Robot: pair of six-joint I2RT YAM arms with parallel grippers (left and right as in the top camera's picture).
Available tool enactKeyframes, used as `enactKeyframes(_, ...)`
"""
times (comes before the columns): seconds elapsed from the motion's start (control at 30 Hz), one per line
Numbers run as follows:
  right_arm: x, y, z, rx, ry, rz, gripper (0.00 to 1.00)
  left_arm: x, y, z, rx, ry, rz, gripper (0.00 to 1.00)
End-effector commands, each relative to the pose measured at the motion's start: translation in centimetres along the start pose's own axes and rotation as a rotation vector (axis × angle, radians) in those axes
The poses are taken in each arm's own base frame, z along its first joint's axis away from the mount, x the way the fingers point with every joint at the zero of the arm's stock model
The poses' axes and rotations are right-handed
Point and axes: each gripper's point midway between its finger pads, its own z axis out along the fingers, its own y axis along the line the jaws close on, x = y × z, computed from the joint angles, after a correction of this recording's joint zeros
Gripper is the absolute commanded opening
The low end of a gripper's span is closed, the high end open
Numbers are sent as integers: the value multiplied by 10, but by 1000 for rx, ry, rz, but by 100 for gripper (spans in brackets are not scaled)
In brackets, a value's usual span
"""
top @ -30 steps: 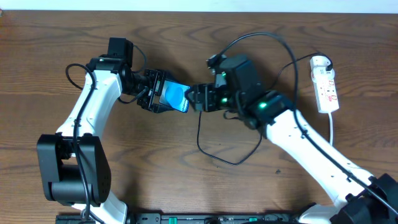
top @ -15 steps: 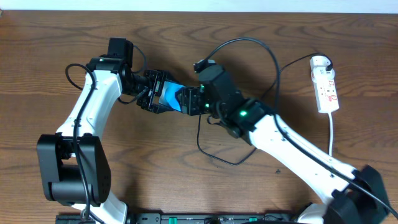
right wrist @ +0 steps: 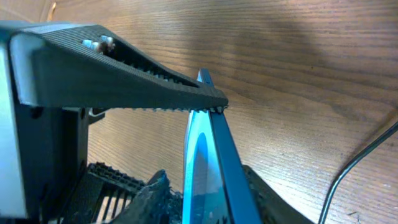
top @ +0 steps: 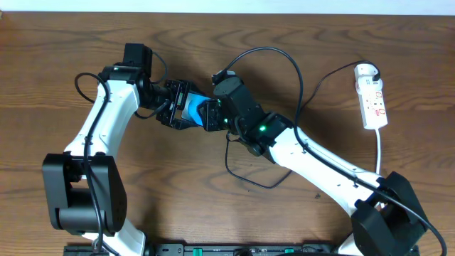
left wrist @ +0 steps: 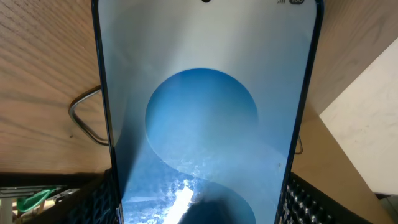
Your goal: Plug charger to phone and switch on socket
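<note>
Seen from overhead, two white robot arms meet at the middle of a brown wooden surface (top: 71,43). The left pincer (top: 183,114) is clenched on the phone (top: 194,112), whose blue-and-white screen shows between its dark fingers. The right pincer (top: 212,116) comes in from the right and sits against the free end of the phone. This pincer is closing on the phone's edge.

In the left wrist view the phone (left wrist: 205,112) fills most of the frame. Its screen faces the camera with a large blue circle on pale grey, and there are ribbed dark pads (left wrist: 102,199) at both lower sides.

In the right wrist view we see the phone (right wrist: 208,165) edge-on as a thin blue sliver. A long ribbed dark finger (right wrist: 124,81) of the right pincer reaches over it and touches its upper corner.

The charger (top: 228,156), a thin black cable, loops on the surface below the right arm. Another stretch runs toward the socket (top: 374,99). That white power strip with red marks lies well apart at the right edge, with its white cord (top: 380,153) trailing toward the near side.
</note>
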Motion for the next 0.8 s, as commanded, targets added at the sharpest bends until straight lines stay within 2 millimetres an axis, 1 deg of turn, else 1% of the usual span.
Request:
enactKeyframes(0.0, 6, -3, 6, 16, 11, 6, 30, 7, -10, -9, 31, 3, 25, 68)
enactKeyframes(0.13, 6, -2, 6, 14, 9, 7, 27, 7, -10, -9, 31, 3, 25, 68)
enactKeyframes(0.17, 6, -2, 6, 14, 9, 7, 24, 7, -10, -9, 31, 3, 25, 68)
enactKeyframes(0.2, 6, -2, 6, 14, 9, 12, 19, 7, -10, -9, 31, 3, 25, 68)
enactKeyframes(0.27, 6, -2, 6, 12, 12, 14, 4, 7, -10, -9, 31, 3, 25, 68)
enactKeyframes(0.3, 6, -2, 6, 11, 11, 19, 1, 7, -10, -9, 31, 3, 25, 68)
enactKeyframes(0.43, 5, -1, 6, 7, 7, 58, 1, 7, -10, -9, 31, 4, 25, 68)
enactKeyframes(0.57, 0, 1, 1, 0, -8, 69, 1, 7, -10, -9, 31, 4, 25, 68)
enactKeyframes(0.67, -14, -5, -14, 6, -36, 115, 1, 7, -10, -9, 31, 2, 76, 69)
enactKeyframes(0.77, -28, -15, -30, 24, -65, 176, 1, 7, -10, -9, 32, 2, 206, 69)
